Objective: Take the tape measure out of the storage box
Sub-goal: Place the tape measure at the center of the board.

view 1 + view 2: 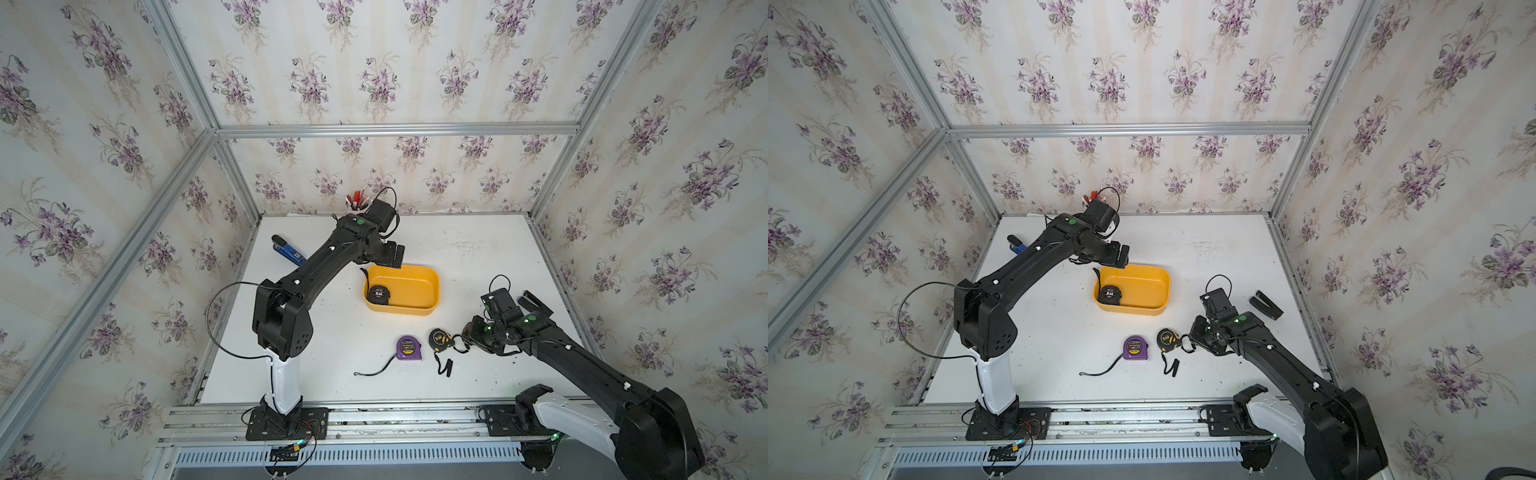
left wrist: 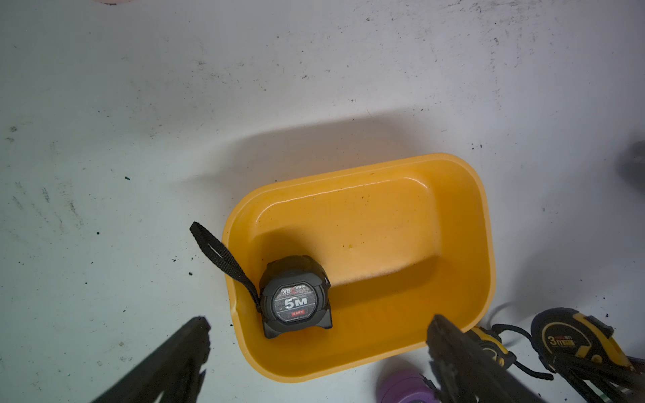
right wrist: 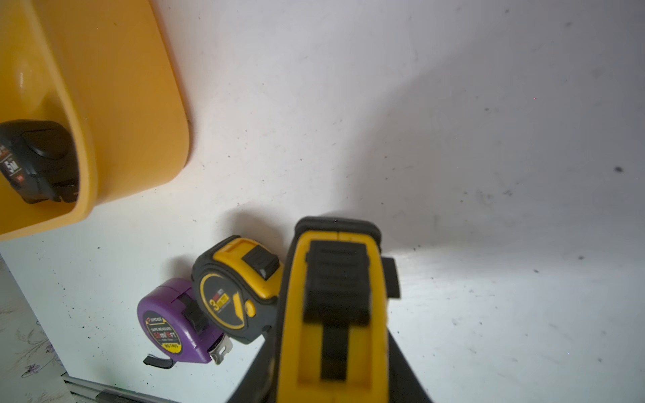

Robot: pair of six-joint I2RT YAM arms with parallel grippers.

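End effector [image 1: 467,332] grips tape measure [image 3: 335,296], four total

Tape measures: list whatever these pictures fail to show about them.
- Black tape measure in the storage box: small print around "5M" blurred, left wrist view.
- Yellow tape measure shut in the right claw: near end cut off by the right wrist picture's edge, blurred.
- Purple tape measure: cut off by the left wrist picture's edge, partly behind a finger of the open left claw.
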